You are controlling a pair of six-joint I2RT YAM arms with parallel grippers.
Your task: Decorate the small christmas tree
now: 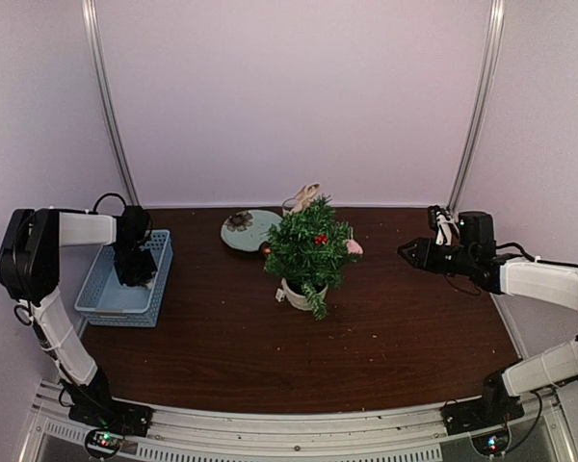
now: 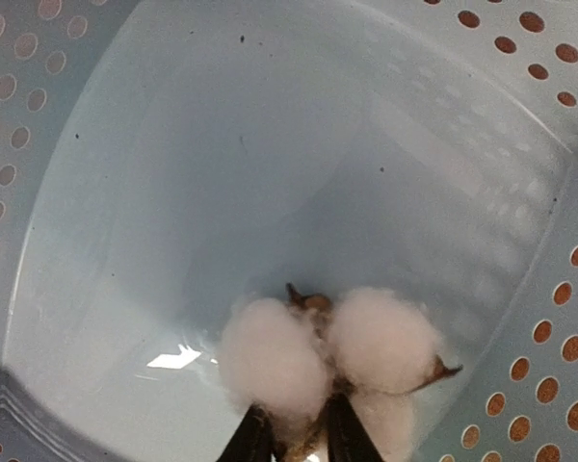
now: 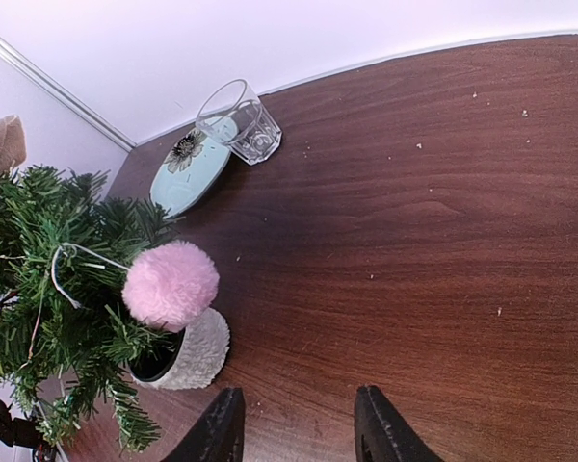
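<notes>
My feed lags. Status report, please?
Left gripper at cotton boll in basket, grip unclear. Right gripper open, empty. Tree upright, pink pompom on. Nothing blocking it.

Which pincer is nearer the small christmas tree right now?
Right. The right pincer hangs beside the small christmas tree; the left pincer is farther off, down in the blue basket by a cotton boll.

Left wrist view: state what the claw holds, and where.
The left claw straddles the cotton boll at its brown base; a firm grip cannot be told.
</notes>
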